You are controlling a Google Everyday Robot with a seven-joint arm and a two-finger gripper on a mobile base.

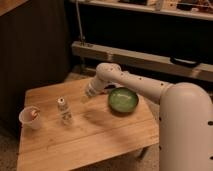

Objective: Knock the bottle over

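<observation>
The bottle (64, 110) is small and clear with a white cap and pale label. It stands upright on the wooden table (95, 140), left of centre. The white arm reaches in from the right and bends down over the table's back half. My gripper (86, 96) is at the arm's end, above the table, to the right of the bottle and slightly behind it. There is a small gap between the gripper and the bottle's cap.
A white paper cup (30, 117) stands near the table's left edge, left of the bottle. A green bowl (123, 100) sits at the table's right back, under the arm. A dark cabinet and a metal rail stand behind the table.
</observation>
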